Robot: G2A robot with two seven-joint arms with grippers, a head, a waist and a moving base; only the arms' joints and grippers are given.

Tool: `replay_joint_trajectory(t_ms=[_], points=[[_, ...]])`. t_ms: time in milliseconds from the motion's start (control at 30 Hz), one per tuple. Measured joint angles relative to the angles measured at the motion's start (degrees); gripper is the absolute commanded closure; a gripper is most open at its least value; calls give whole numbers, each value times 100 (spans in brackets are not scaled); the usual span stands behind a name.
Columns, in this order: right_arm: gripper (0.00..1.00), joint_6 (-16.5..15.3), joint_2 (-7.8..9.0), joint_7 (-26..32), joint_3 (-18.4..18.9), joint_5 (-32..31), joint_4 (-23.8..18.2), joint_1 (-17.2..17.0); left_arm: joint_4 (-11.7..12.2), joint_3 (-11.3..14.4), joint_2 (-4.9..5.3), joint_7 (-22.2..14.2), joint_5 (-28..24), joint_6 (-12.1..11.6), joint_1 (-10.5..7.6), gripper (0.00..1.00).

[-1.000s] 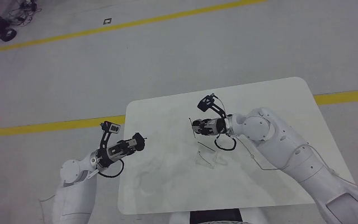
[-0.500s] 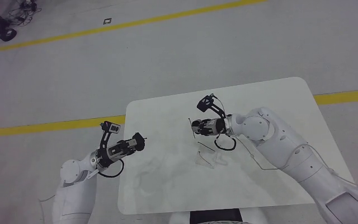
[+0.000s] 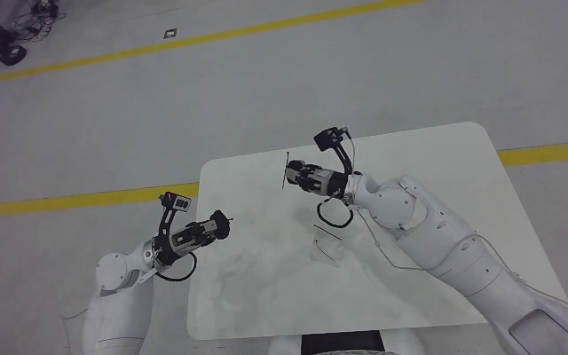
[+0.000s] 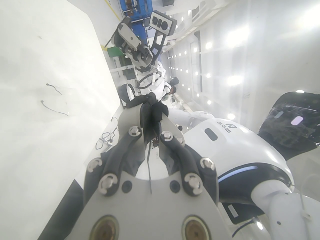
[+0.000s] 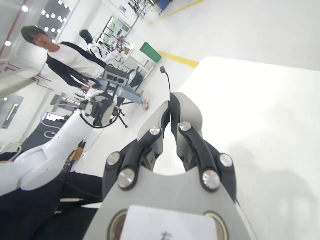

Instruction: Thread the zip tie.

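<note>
Subject item: the zip tie is off the bench, held in the air above its far left part. It is a thin black strand whose small square head projects past the fingertips.

Holding: the right gripper has its fingers pressed together on the strand below the head. In my judgement the head is left exposed so that a tail can be passed through it.

Opposite side: the left gripper sits at the bench's left edge, well apart from the right gripper. Its fingers are closed on a thin black strip that runs back between them towards the wrist. This appears to be a second tie or tail. A short end shows beyond the fingertips in the top view, probably the end meant for insertion.

Alignment: the two held pieces are not touching and are not lined up, so threading has not yet begun. The next move calls for bringing the tip and the head together, which will need fine aiming with parts this thin.

Surroundings: two loose ties lie flat near the middle of the bench, close together and untouched.
</note>
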Motion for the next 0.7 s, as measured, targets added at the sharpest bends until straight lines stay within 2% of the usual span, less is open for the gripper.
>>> replay_joint_trajectory(t_ms=[200,600,700], points=[[100,-106,-98,-784,-199,-67,-27,-223,0,0,0,0,0,0,0,100],[100,-103,-98,-794,-197,-79,-28,-230,0,1,0,2,0,1,0,100],[100,-6,-88,-1044,-130,-241,-160,-387,-49,76,-18,288,13,14,32,100]])
